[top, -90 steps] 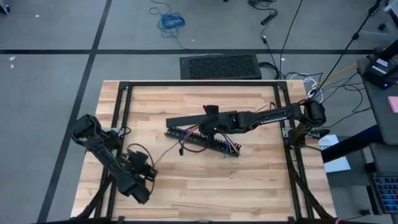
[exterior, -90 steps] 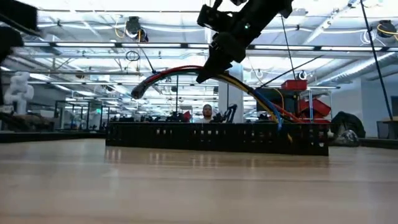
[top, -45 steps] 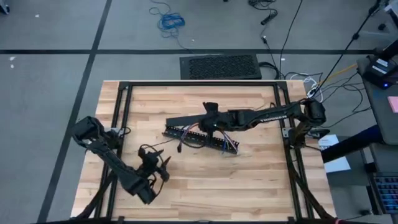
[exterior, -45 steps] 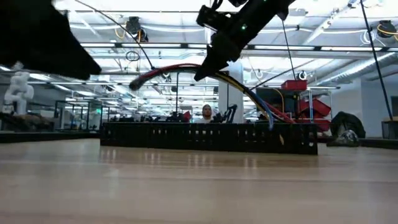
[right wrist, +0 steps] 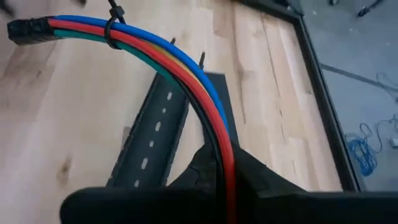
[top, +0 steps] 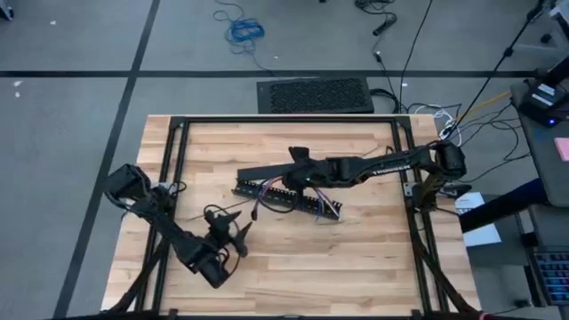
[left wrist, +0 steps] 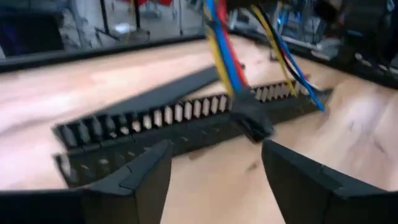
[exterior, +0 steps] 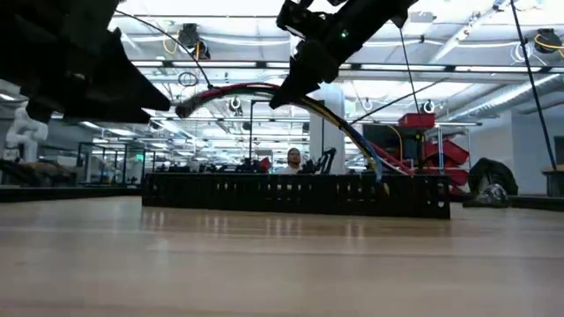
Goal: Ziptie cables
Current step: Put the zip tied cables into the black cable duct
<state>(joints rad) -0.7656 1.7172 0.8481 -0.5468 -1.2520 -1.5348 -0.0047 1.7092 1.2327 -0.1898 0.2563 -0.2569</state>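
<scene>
Pale wood, finely grained, makes up the table (top: 356, 258), and over its near left part the left gripper (top: 233, 238) hangs with its dark angular fingers (left wrist: 137, 180) spread wide and nothing between them. A second ago this gripper sat farther left near the table's edge; it has since swung inward toward the centre, and in the low view its dark bulk now fills the upper left where only a sliver showed before.

Past it lies the long black slotted bar (top: 289, 197), a comb-toothed plastic channel running left to right across the middle of the table. It has crept slightly leftward in the low view.

Above the bar, the right gripper (top: 300, 175) is clamped on the cables (exterior: 264, 92), a smooth, round bundle of red, blue, green and yellow wires. The bundle arches off the bar, its long axis left to right, its free black-capped end pointing left and slightly higher than before, its other end dropping into the bar's right half. One of the zipties (right wrist: 111, 32), a thin dark band, cinches the bundle near that free end.
</scene>
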